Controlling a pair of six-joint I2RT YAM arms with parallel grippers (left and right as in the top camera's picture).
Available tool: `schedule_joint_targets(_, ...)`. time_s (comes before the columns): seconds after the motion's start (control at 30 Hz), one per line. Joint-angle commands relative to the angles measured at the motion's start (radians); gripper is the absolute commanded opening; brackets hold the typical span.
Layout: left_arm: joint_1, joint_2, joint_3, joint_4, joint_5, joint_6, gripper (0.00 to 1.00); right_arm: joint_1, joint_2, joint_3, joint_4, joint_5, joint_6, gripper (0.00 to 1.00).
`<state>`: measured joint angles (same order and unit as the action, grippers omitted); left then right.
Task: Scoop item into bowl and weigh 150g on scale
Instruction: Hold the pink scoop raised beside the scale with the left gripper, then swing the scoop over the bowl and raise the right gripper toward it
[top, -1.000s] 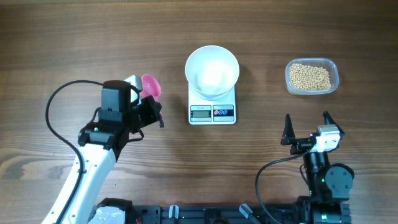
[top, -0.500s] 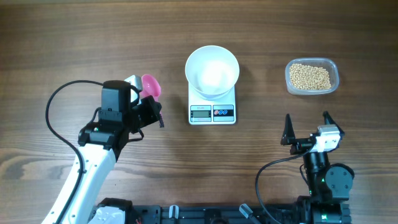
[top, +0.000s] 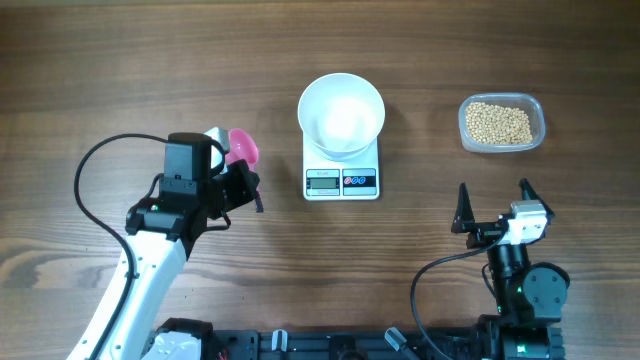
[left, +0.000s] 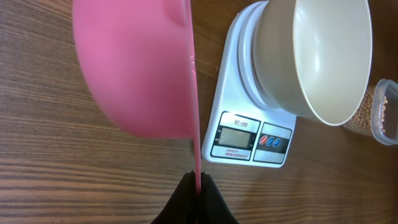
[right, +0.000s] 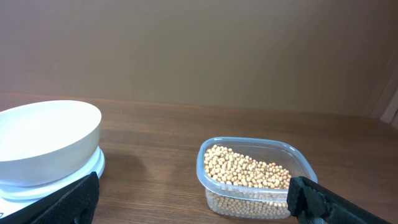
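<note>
Wood-grain table (top: 120, 60) carries the scale (top: 342, 181), with the empty white bowl (top: 341, 113) on its platform. Left of the scale, your left gripper (left: 198, 186) is clamped on the pink scoop (left: 137, 68). The right gripper (top: 493, 192) stands wide, holding nothing. The soybeans (top: 499, 122) lie in the clear tub (top: 541, 118), right of the scale. Carry the scoop there level, dig shallow, and pour small loads while watching the display.
</note>
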<state>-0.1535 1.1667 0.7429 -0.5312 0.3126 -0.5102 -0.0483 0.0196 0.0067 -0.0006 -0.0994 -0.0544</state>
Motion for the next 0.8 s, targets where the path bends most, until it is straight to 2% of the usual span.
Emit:
schedule_joint_targets(0.0,-0.002,-0.006,-0.003,0.005,0.066,0.01,0.04,0.006,0.0,-0.002,0.003,0.014,0.002,1.0)
schedule_joint_targets(0.33,-0.002,-0.012,-0.003,0.014,0.236,0.12,0.04,0.006,0.0,-0.002,0.003,0.014,0.002,0.99)
schedule_joint_targets(0.47,-0.002,-0.034,-0.003,0.045,0.358,0.167,0.04,0.006,0.0,-0.002,0.003,0.014,0.002,1.0)
schedule_joint_targets(0.77,-0.002,-0.164,-0.003,0.161,0.552,0.152,0.04,0.006,0.0,-0.001,0.003,0.014,0.002,1.0)
